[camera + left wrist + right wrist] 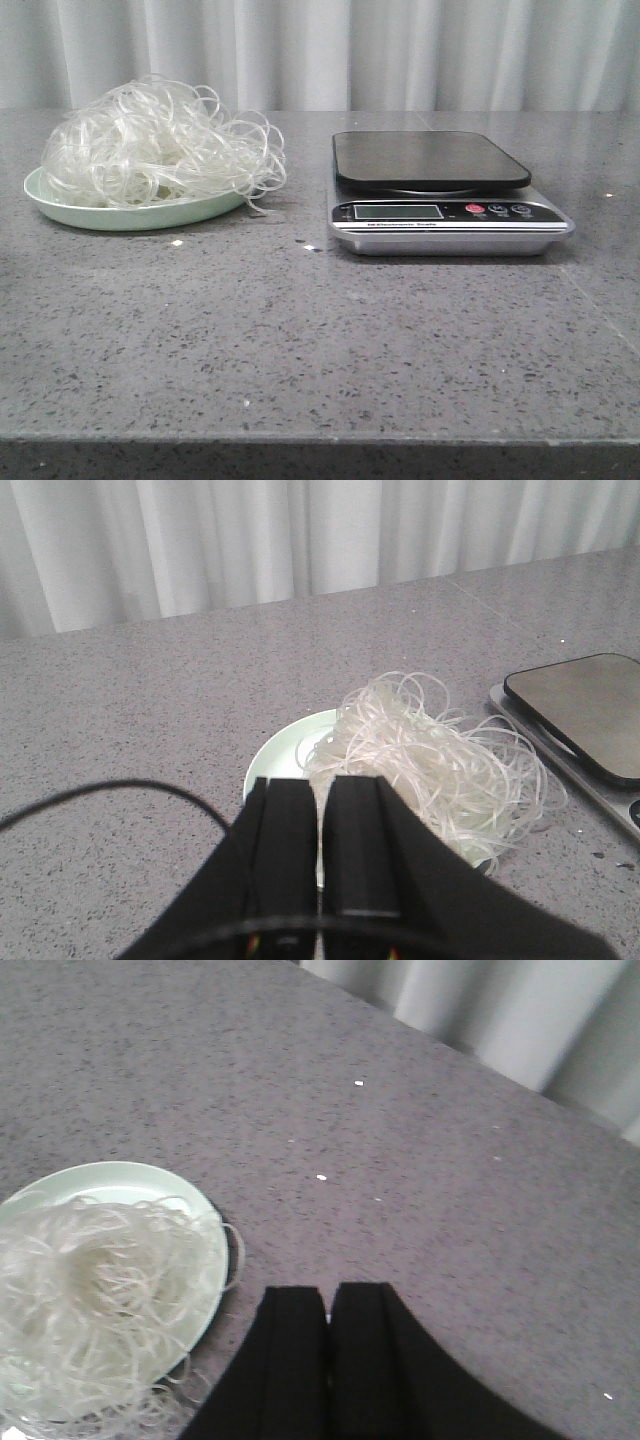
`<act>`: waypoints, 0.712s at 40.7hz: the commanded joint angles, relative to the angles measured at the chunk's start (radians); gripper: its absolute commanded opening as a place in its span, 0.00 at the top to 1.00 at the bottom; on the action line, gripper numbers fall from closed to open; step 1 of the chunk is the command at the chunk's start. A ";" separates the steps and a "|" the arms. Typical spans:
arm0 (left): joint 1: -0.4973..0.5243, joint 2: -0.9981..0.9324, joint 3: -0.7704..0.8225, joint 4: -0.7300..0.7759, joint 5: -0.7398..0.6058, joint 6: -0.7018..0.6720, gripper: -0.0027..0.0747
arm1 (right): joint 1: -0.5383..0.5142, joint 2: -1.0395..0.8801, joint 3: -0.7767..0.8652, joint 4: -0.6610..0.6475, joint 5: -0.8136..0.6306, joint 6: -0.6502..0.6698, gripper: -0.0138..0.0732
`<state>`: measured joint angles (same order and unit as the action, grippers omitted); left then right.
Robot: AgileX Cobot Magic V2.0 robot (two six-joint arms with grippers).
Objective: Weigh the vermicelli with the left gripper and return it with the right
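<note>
- Two claws are mine, and neither carries anything: my left claw (320,845) is clenched with its fingers nearly touching, and my right claw (328,1355) is likewise clenched and bare.
- All of the vermicelli (160,140) sits heaped on the pale green plate (120,216) at the left of the tabletop (320,340); a few loops spill over the plate's rim on the side facing the scale (440,195).
- That scale stands just beside the plate, to its right, with its dark platform (430,158) bare and nothing on it; its display is too small for me to read.
- Judging from this, the weighing has not begun: my step in hand is to take up the tangle with my left claw.
- From my left wrist view the claw hovers above the near edge of the plate (285,745), with the vermicelli (430,760) lying ahead and slightly to one side, so I should spread the fingers first, then centre over the thickest part of the heap.
- Since the strands are springy and loose, I judge a deep bite through the middle holds better than a pinch at stray loops.
- Lifting slowly should keep trailing strands from dragging the plate or catching on the scale's edge.
- My right claw should keep apart from the plate until the return.
</note>
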<state>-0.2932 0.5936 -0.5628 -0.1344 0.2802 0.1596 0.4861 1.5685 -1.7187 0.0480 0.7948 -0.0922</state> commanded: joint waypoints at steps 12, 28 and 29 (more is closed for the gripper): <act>0.000 -0.001 -0.027 -0.014 -0.095 -0.010 0.79 | -0.194 -0.216 0.175 0.000 -0.114 -0.008 0.67; 0.000 -0.001 -0.027 -0.014 -0.099 -0.010 0.79 | -0.211 -0.595 0.779 0.030 -0.462 -0.003 0.67; 0.000 -0.001 -0.027 -0.014 -0.099 -0.010 0.79 | -0.211 -0.628 0.809 0.030 -0.490 -0.003 0.67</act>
<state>-0.2932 0.5936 -0.5628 -0.1344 0.2658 0.1596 0.2816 1.0504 -0.9847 0.0638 0.4657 -0.0934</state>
